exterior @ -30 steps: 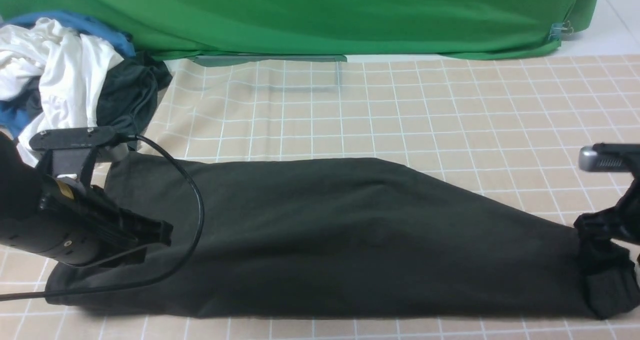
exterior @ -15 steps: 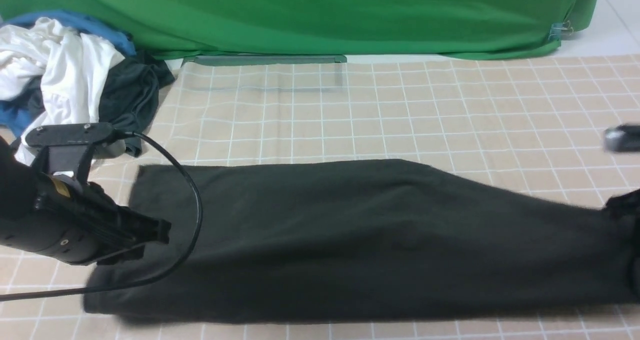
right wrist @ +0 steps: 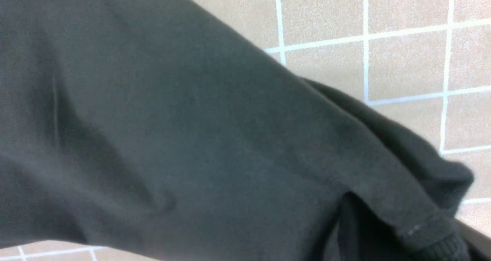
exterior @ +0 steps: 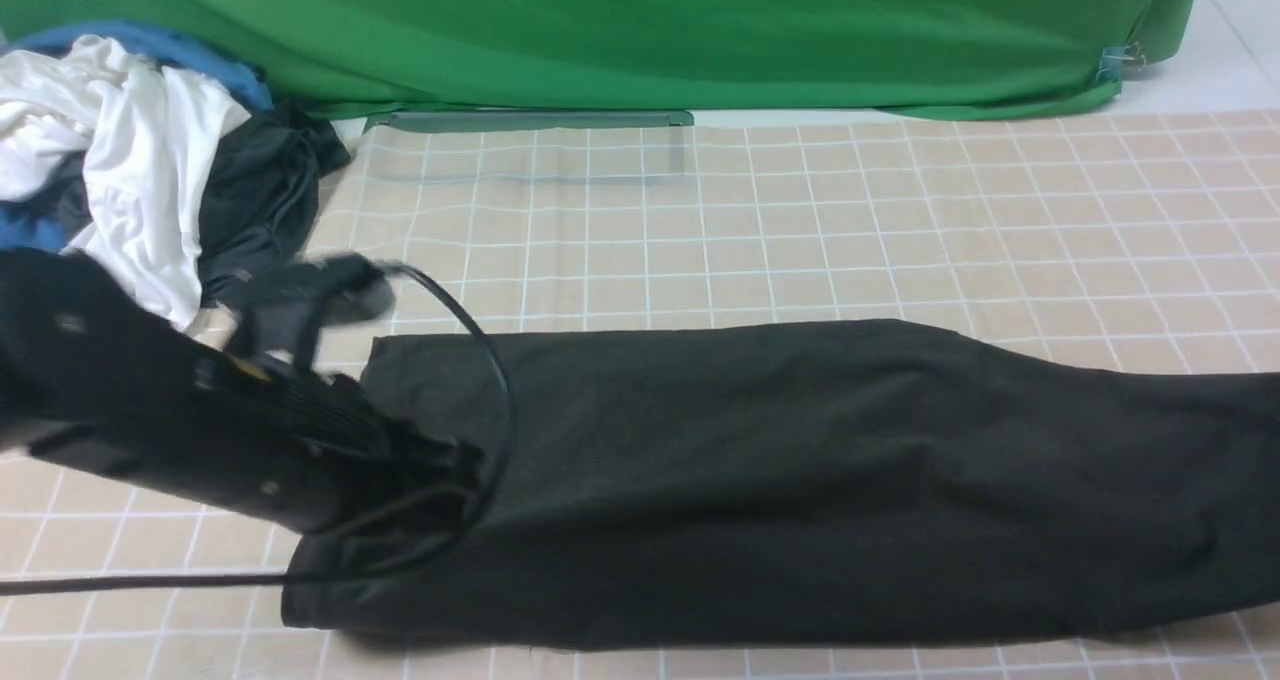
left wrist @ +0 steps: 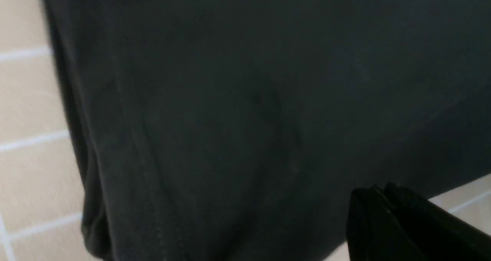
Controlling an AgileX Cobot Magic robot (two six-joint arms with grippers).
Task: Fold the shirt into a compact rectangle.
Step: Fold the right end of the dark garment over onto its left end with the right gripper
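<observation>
Shifted: the shirt (exterior: 800, 480) has slid rightward over the checked table cover (exterior: 800, 240), and the left gripper (exterior: 455, 465) has travelled the same way with it; the right gripper has left the front view.
Shirt now: a long black band lying flat across the near part of the cover, with its right end running off the picture's right edge.
Left gripper: jaws together, tip raised at the shirt's left end, over its near corner. Whether any cloth is pinched cannot be told.
Left wrist view: closed fingertips (left wrist: 374, 199) sit at the fabric's edge, beside a stitched hem.
Right gripper (right wrist: 477, 240): only a dark sliver shows. The ribbed cuff end bunches straight into it, clamped, with the cloth drawn taut.
Clothes pile (exterior: 150, 160): far left, well apart from the shirt.
</observation>
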